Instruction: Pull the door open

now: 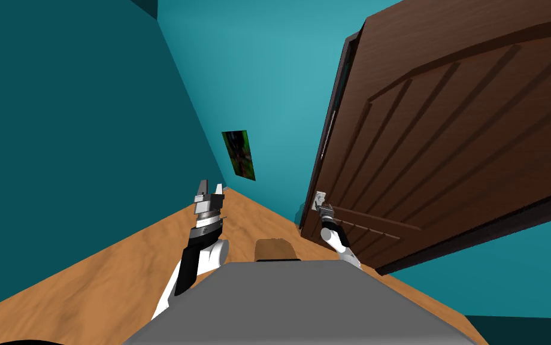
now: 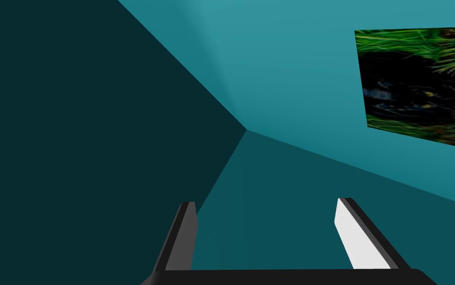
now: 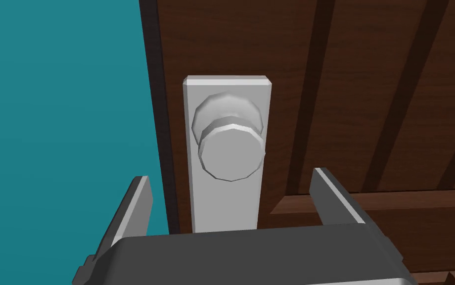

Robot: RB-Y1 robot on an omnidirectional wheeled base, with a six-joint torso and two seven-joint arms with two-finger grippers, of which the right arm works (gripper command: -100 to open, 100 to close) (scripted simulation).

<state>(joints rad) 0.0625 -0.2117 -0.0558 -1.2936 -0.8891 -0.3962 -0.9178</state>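
Fingers of the right gripper [image 3: 231, 177] stood wide apart, holding nothing, their tips short of the grey door knob [image 3: 230, 156]. The knob sat on a pale backplate [image 3: 226, 213] near the edge of the dark brown door [image 3: 370, 99]. Closing from there would likely clip only the knob's rim, and a pull could slip off its smooth round face. Well away from the knob, the left gripper [image 2: 265, 202] hung open too.
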